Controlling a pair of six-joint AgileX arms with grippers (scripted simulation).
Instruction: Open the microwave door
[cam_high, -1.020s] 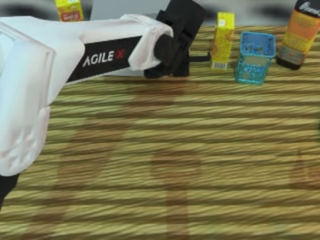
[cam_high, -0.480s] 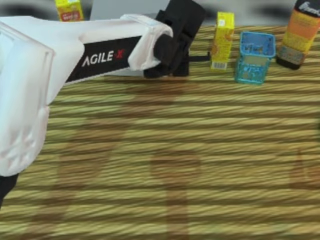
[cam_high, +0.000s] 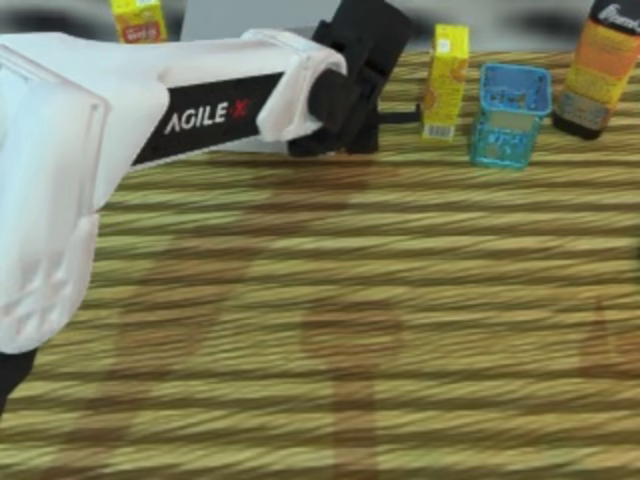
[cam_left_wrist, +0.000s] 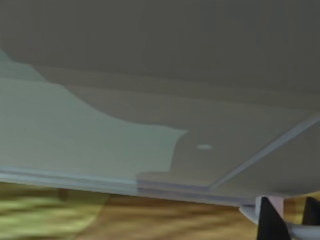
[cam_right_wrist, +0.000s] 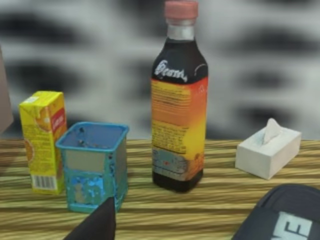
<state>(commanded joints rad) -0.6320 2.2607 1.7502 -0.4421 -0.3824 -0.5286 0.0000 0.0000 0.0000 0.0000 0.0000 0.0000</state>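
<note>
The microwave (cam_high: 250, 15) shows as a grey box at the table's far edge, mostly hidden behind my left arm. Up close in the left wrist view, the microwave door (cam_left_wrist: 100, 135) fills the picture as a flat grey panel with a pale window. Its pale bar handle (cam_left_wrist: 300, 231) runs between the two dark fingertips (cam_left_wrist: 270, 222) of my left gripper (cam_left_wrist: 292, 225), which is shut on it. From above, the left gripper (cam_high: 350, 100) sits at the microwave's front right corner. My right gripper (cam_right_wrist: 192, 220) is parked out of the top view, open and holding nothing.
A yellow juice carton (cam_high: 445, 80), a blue basket (cam_high: 510, 115) and a dark sauce bottle (cam_high: 600, 70) stand along the far right. Another yellow carton (cam_high: 138, 20) is at the far left. A white tissue box (cam_right_wrist: 267, 150) lies beyond the bottle.
</note>
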